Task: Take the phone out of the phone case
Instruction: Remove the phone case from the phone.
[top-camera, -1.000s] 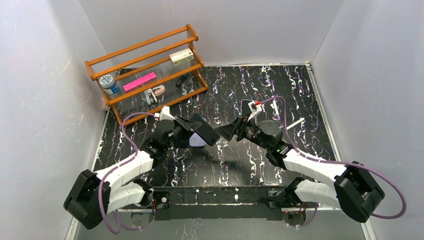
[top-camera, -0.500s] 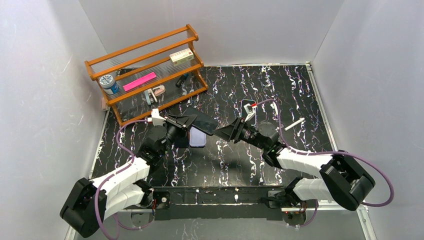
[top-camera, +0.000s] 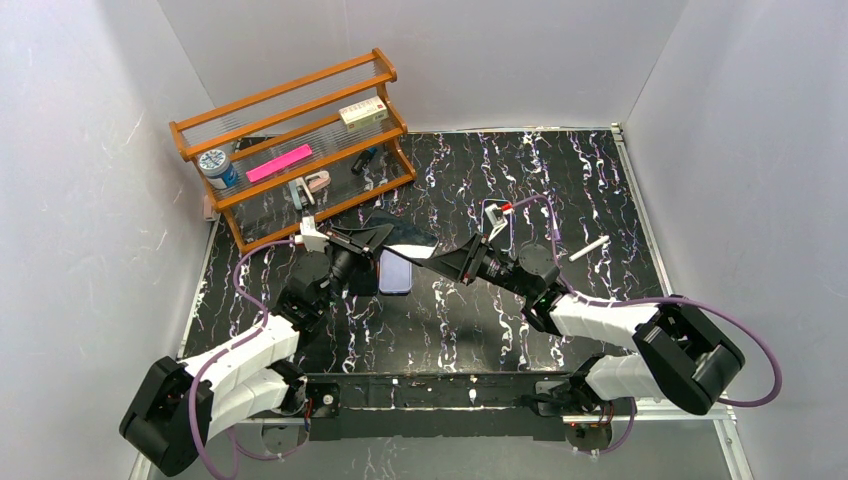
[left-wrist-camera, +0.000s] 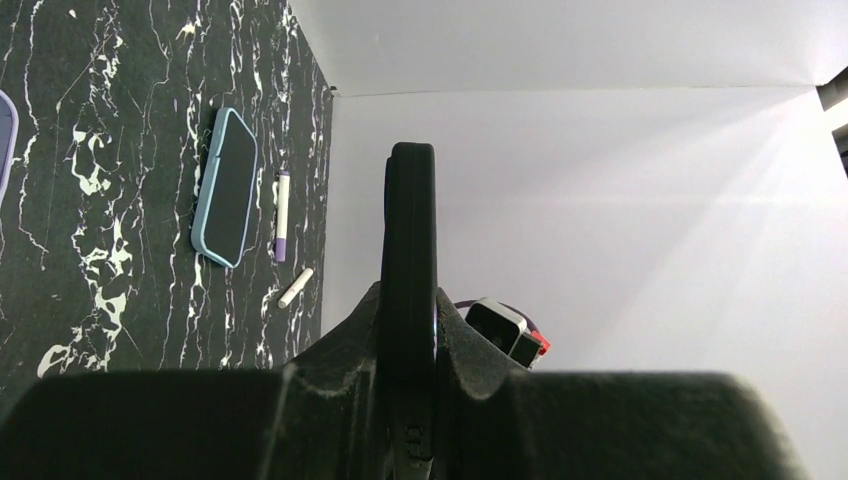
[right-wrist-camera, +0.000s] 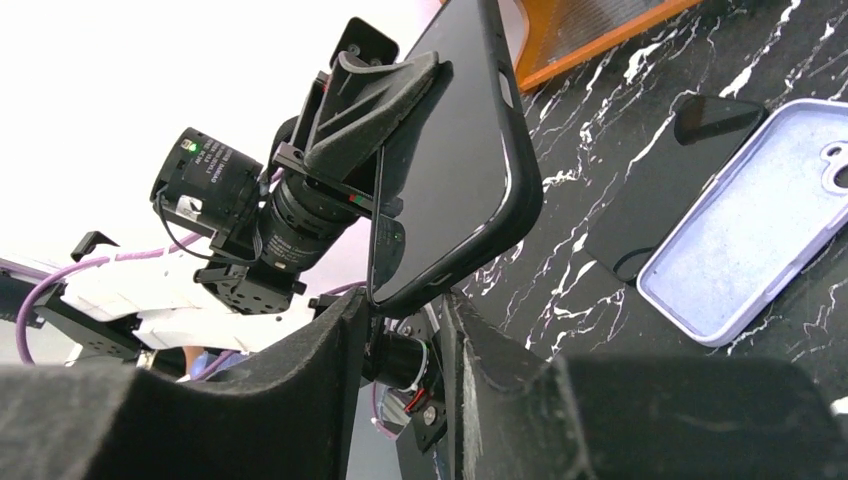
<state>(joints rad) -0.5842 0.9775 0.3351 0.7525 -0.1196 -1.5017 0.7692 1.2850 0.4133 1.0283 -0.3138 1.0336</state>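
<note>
Cased phone held aloft between two grippers

Left gripper (left-wrist-camera: 408, 310) is clenched on the phone case (left-wrist-camera: 410, 230). The case is black, edge-on in the left wrist view, and stands straight up out of the pads. Phone (right-wrist-camera: 445, 150) sits inside the case, dark glass showing and the rim wrapped round it; not yet out. The pair is raised off the marbled table (top-camera: 560, 180), mid-table, between the two arms.

Right gripper (right-wrist-camera: 405, 305) is at the case's lower corner, one finger on either side of it. Jaws are neither wide nor fully in. Cannot tell whether the pads press on the case or stand just off it.

On the table below lies a lilac case (right-wrist-camera: 750, 240), just beside a dark slab (right-wrist-camera: 700, 122). Farther off are a blue-rimmed phone (left-wrist-camera: 225, 185), a purple pen (left-wrist-camera: 281, 215) and a white stick (left-wrist-camera: 296, 287). Wooden rack (top-camera: 290, 140) stands at back left.
</note>
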